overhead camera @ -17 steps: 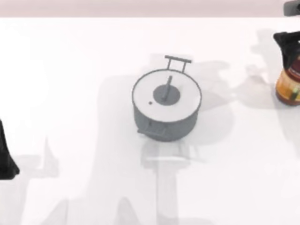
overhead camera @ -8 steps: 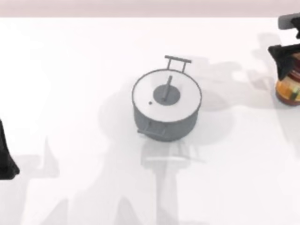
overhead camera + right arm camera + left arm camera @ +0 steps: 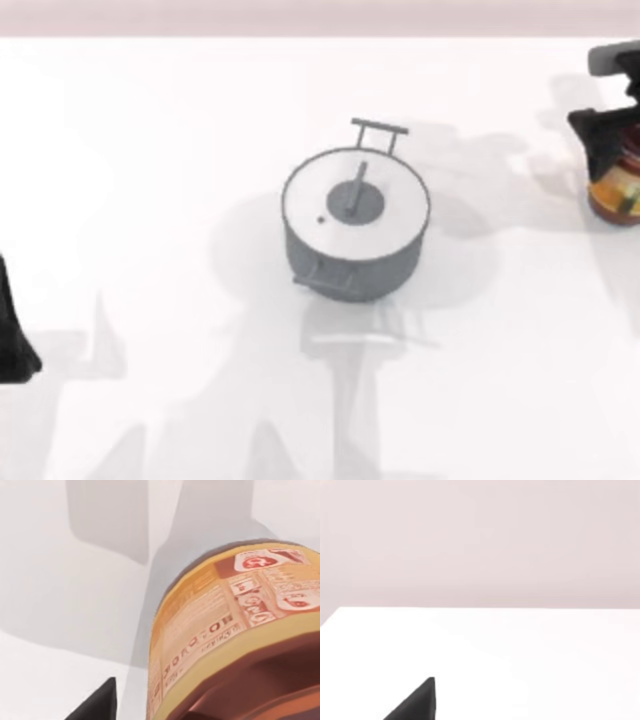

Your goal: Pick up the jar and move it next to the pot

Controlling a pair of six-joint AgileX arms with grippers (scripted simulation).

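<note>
Jar (image 3: 614, 196) parked at the far right edge of the desk (image 3: 150, 200), well apart from pot (image 3: 356, 223) sitting dead center. Right gripper (image 3: 606, 140) now down over the jar's top, clearly lower than a second ago, when it was hanging higher and more off to the side. Lid mostly covered by the black gripper body in the top view. Right wrist view filled with the jar's label (image 3: 220, 630) up close, plus one dark fingertip (image 3: 97, 702) at the corner, so looks like lining up for the grab. Can't tell from any view whether those fingers are spread or already closed on the glass. Jar itself hasn't budged, same spot, upright on the desk. So: approach basically done, pickup probably next, carry toward the pot not started. Left gripper (image 3: 15, 345) idle at the left edge, only a sliver visible, can't tell its finger state either.
</note>
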